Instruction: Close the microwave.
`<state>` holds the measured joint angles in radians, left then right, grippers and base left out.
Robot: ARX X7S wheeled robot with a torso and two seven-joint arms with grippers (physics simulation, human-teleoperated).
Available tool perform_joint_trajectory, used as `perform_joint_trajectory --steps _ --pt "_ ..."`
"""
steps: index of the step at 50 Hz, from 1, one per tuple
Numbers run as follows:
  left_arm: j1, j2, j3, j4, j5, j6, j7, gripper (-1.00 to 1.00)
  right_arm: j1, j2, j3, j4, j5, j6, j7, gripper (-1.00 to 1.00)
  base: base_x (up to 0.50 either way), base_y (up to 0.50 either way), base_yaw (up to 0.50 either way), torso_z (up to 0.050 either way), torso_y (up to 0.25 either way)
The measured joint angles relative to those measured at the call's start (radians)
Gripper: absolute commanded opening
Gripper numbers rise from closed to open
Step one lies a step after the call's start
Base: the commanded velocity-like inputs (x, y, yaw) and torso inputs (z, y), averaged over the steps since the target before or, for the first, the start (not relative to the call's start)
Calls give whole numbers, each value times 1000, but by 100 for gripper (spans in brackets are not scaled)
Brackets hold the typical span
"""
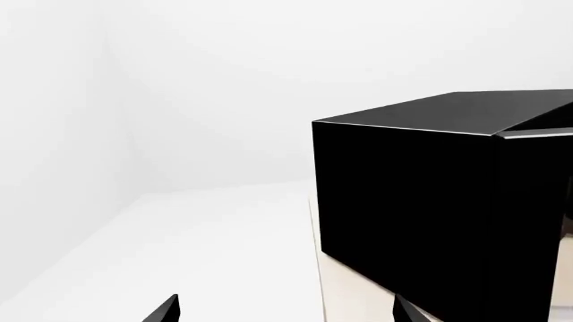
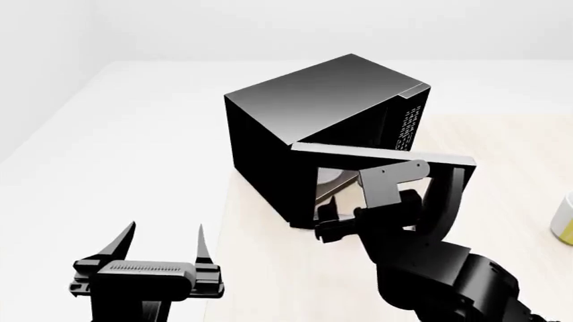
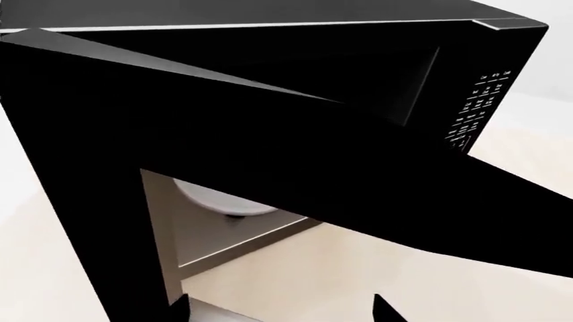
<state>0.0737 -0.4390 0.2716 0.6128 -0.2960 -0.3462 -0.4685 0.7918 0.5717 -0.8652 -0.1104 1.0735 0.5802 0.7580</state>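
The black microwave (image 2: 304, 111) stands on a beige table (image 2: 286, 282), its windowed door (image 2: 385, 155) swung partway open toward me. A white plate (image 2: 336, 180) shows inside, and the white-marked button panel (image 2: 407, 124) lies right of the opening. My right gripper (image 2: 333, 225) is open at the door's outer face, low by the window; whether it touches the door I cannot tell. In the right wrist view the door (image 3: 268, 127), plate (image 3: 224, 198) and panel (image 3: 479, 107) fill the frame above the open right gripper (image 3: 282, 312). My left gripper (image 2: 163, 241) is open and empty, left of the microwave (image 1: 403, 201).
A yellow object (image 2: 564, 218) sits at the table's right edge. The table's left edge (image 2: 222, 221) runs just left of the microwave, with white floor (image 2: 107, 147) beyond it. White walls stand behind.
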Motion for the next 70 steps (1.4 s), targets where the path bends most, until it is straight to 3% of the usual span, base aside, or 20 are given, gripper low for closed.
perform_joint_trajectory --steps 70 --pt "-5 -10 9 -5 -9 5 -12 100 122 -81 -41 301 -121 -4 -108 100 0 0 0 0 0"
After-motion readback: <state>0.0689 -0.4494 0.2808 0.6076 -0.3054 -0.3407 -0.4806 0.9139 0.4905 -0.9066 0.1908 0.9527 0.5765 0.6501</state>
